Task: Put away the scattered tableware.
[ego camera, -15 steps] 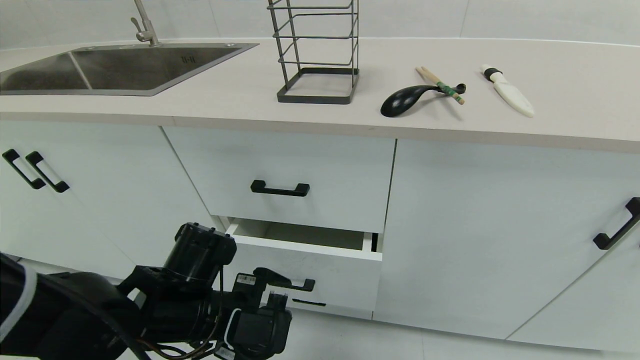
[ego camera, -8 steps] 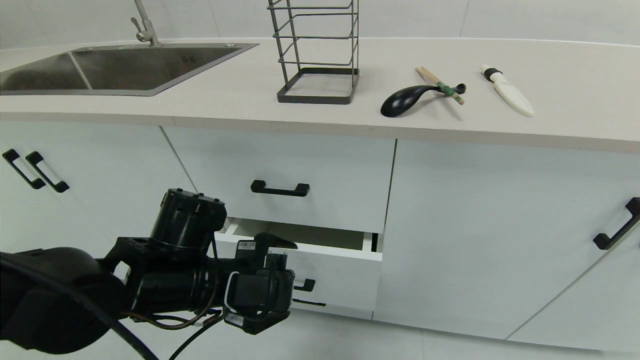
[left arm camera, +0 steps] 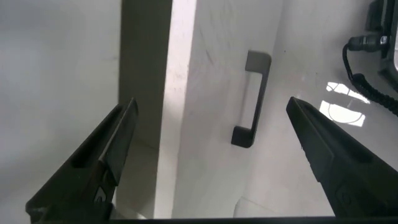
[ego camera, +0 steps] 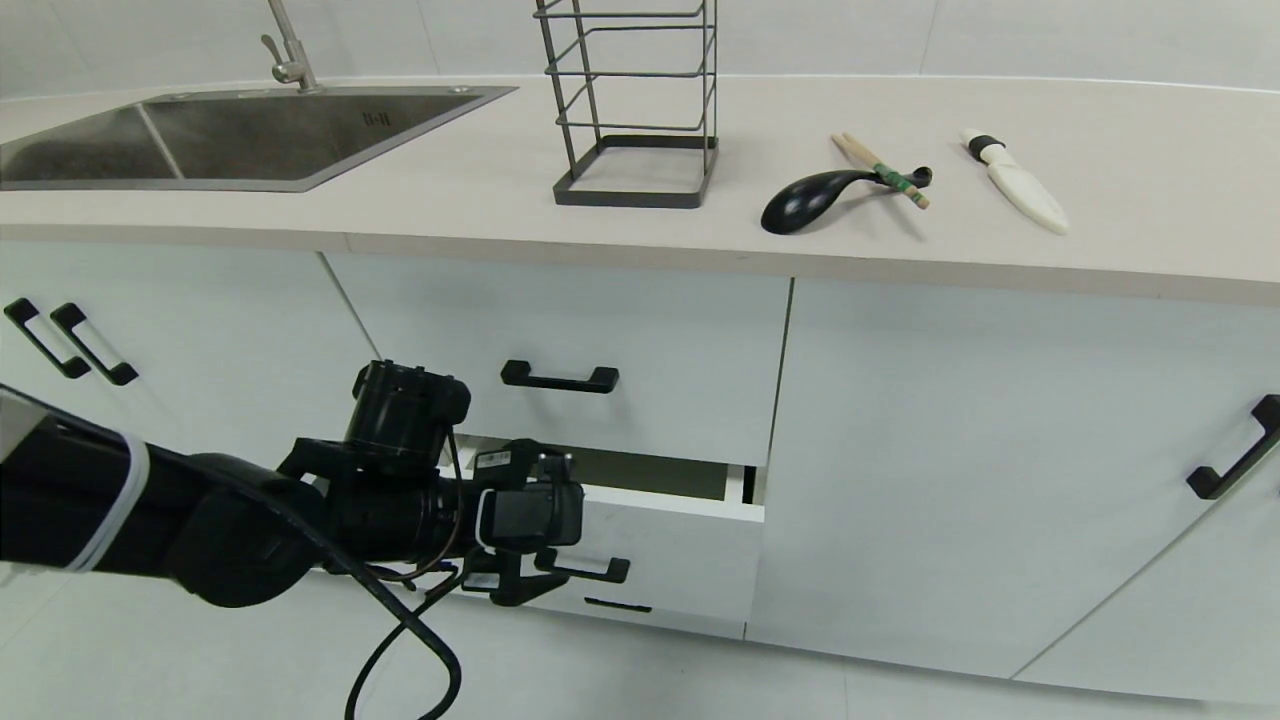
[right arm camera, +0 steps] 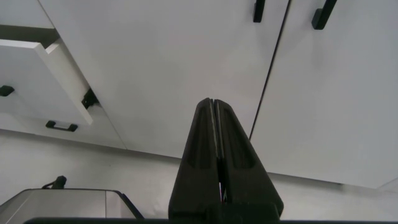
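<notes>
On the counter lie a black spoon (ego camera: 805, 200), a pair of chopsticks (ego camera: 880, 170) resting across its handle, and a white knife (ego camera: 1015, 183) further right. Below the counter, the lower drawer (ego camera: 670, 530) stands partly pulled out. My left gripper (ego camera: 560, 525) is open just in front of that drawer. In the left wrist view the left gripper (left arm camera: 211, 106) frames the drawer's black handle (left arm camera: 252, 99), and its fingers are clear of it. My right gripper (right arm camera: 214, 106) is shut on nothing and faces white cabinet doors (right arm camera: 186, 56).
A wire rack (ego camera: 635, 110) stands on the counter left of the spoon. A steel sink (ego camera: 230, 135) with a tap is at the far left. The upper drawer (ego camera: 560, 377) is closed. Cabinet doors with black handles (ego camera: 1235, 450) flank the drawers.
My left arm has risen from the floor side and pushed forward to the lower drawer's front, with the gripper turning. The drawer's opening and the counter items look unchanged.
</notes>
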